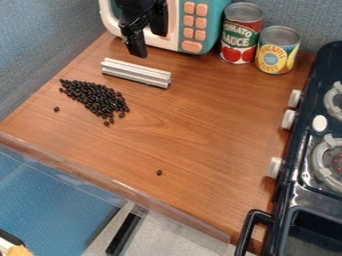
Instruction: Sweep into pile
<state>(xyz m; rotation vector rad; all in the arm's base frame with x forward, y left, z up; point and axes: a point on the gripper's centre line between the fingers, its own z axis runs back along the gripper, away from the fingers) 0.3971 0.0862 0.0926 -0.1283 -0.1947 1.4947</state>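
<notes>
Hanging just behind the long, ribbed silver bar [136, 73], its right end nearer the camera, my black gripper [138, 52] grasps nothing; how open, I can't tell.

Black arm [139, 5] in from the top edge, between 11 and 12 o'clock, wrist high. Gripper [149, 46] hangs below it, pointing roughly to 6 o'clock, fingers [137, 46] parted with a gap between; one tip reaches lower in view, the other sits toward its 1 o'clock.
</notes>
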